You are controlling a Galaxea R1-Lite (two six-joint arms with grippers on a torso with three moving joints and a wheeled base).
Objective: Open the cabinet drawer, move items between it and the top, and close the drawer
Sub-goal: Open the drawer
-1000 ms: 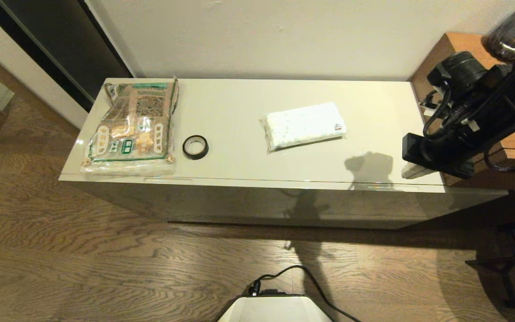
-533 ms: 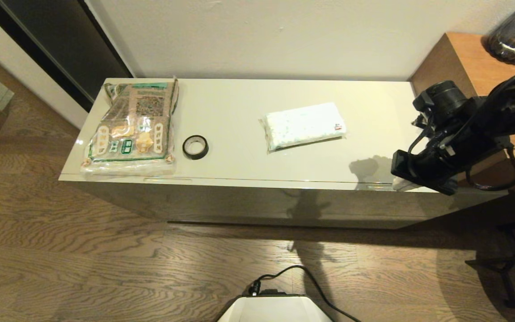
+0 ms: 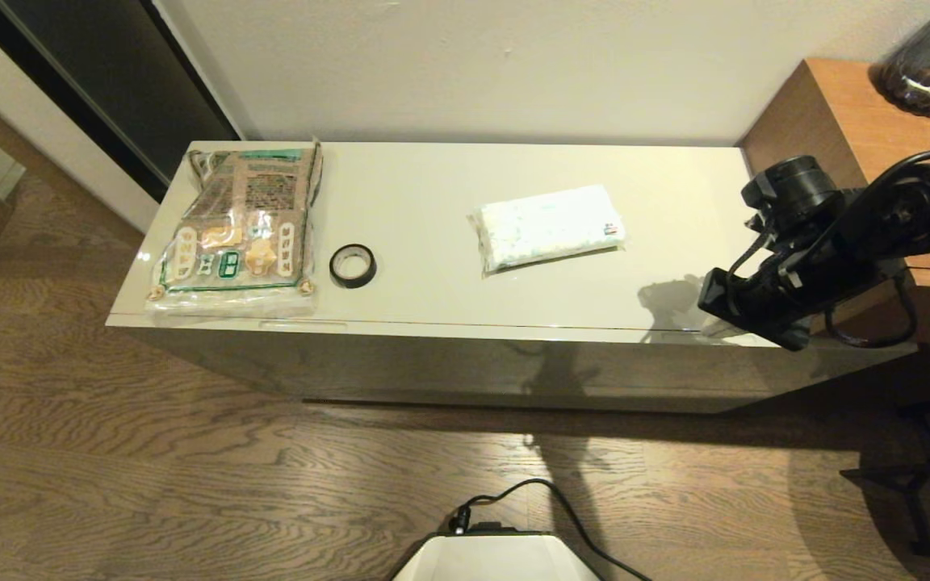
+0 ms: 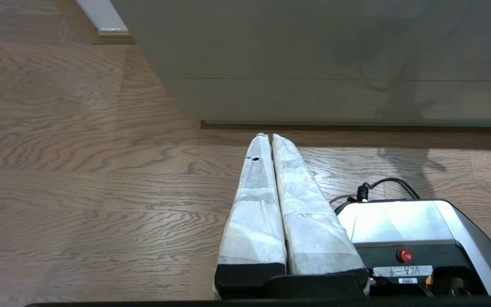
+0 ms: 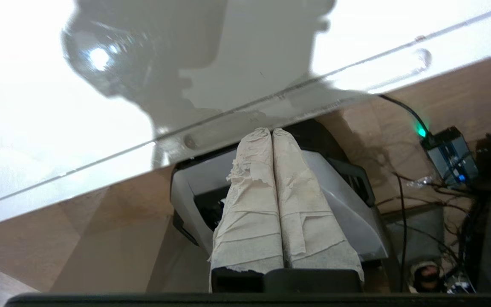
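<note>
1. Right gripper point(image 5: 272, 131) poised over the front right corner of the top point(image 3: 449, 186), fingers point(image 5: 254, 179) pressed together, empty.
2. Left gripper point(image 4: 267, 137) parked low before the cabinet drawer point(image 3: 465, 363), fingers pressed together.
3. Drawer shut.
4. On the top: packet point(image 3: 239, 234) at left end, tape roll point(image 3: 353, 265) just beside it, white pack point(image 3: 547, 227) right of centre.

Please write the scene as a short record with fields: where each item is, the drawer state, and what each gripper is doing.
drawer: closed, front flush with the cabinet
cabinet top: carries all three items
brown-and-green packet: left end of the top
black tape roll: just right of the packet, near the front edge
white pack: right of centre, lying flat
right gripper: shut, empty, at the front edge of the top near its right end
left gripper: shut, empty, parked low over the floor before the cabinet
</note>
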